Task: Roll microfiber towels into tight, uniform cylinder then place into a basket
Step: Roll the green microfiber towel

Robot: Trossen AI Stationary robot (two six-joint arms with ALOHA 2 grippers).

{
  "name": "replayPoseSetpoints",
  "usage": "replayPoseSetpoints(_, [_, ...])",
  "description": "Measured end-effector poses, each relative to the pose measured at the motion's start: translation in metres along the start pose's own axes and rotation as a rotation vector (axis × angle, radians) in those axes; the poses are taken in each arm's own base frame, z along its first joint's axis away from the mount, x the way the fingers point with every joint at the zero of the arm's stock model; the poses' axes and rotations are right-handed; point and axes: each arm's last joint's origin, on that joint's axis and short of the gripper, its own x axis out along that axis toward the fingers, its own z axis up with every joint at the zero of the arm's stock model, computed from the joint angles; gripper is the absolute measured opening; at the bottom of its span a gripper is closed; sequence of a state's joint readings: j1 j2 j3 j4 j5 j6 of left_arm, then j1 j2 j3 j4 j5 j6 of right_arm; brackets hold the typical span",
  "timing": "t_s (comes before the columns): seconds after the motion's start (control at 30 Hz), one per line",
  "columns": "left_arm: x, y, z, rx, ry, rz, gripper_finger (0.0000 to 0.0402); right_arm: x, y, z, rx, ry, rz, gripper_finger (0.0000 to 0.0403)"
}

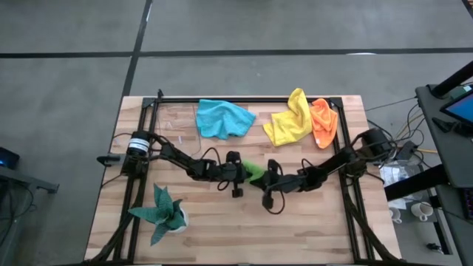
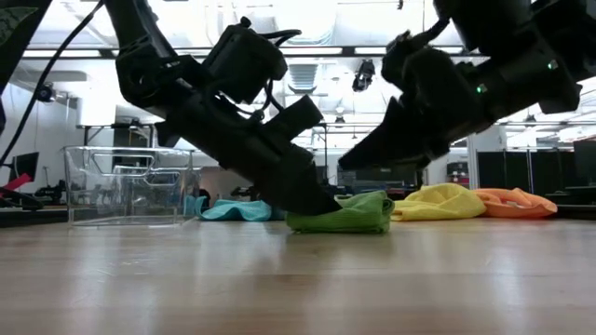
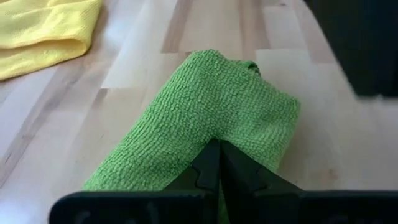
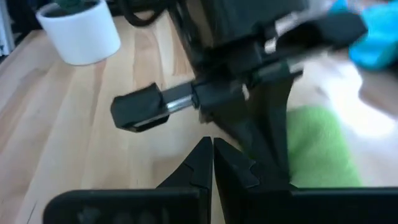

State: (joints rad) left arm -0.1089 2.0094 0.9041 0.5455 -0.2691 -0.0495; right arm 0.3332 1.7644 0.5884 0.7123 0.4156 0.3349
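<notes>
Looking down on the pale wooden tabletop (image 1: 222,214), we find both dark arms reaching to its middle, their hands meeting over the lime green microfiber towel (image 1: 256,174).

Left hand (image 1: 244,172): fingers pressed together, tips down on the green towel. In its wrist view the closed fingertips (image 3: 217,163) sit on the towel's looped pile (image 3: 211,106); whether a fold is pinched between them we cannot tell. From table height the hand (image 2: 312,200) slants down onto the towel (image 2: 349,216), which lies as a low folded bundle flat on the wood.

Right hand (image 1: 267,179): also closed, nothing between its fingers (image 4: 202,165). It hangs just beside the green towel (image 4: 317,146), on the side away from the left hand, and in the low view its tip (image 2: 349,160) is clear of the cloth, just above it.

Beyond the hands, toward the far edge: bright blue microfiber towel (image 1: 222,118), loose and crumpled, beyond the left hand; yellow microfiber towel (image 1: 290,122) beyond the right hand, with the orange microfiber towel (image 1: 323,123) touching it on the outer side. All three lie well apart from the hands.

The small clear rectangular basket (image 2: 126,184) shows clearly only in the low view, standing upright on the tabletop out past the left hand.

A teal spiky-leaved plant in a white pot (image 1: 166,213) stands nearer the front edge, on the left hand's side.
</notes>
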Motion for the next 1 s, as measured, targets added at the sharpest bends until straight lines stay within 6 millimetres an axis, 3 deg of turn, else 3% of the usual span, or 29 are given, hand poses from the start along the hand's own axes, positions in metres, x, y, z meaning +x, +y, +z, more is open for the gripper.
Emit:
replayPoseSetpoints(0.17, [0.001, 0.005, 0.000, -0.030, 0.005, 0.051, 0.0000, 0.008, 0.001, -0.006, 0.034, 0.129, -0.058, 0.0009])
replayPoseSetpoints(0.33, [0.001, 0.005, 0.000, -0.054, 0.001, 0.056, 0.0000, 0.013, 0.000, 0.000, 0.040, 0.137, -0.142, 0.0009])
replayPoseSetpoints(0.83, [0.001, 0.005, 0.001, -0.026, 0.008, 0.021, 0.0000, 0.020, -0.026, -0.001, 0.041, 0.251, -0.181, 0.0009])
replayPoseSetpoints(1.0, [-0.012, 0.006, 0.013, 0.039, 0.030, 0.008, 0.0000, 0.020, -0.034, -0.003, 0.006, 0.299, -0.213, 0.0009])
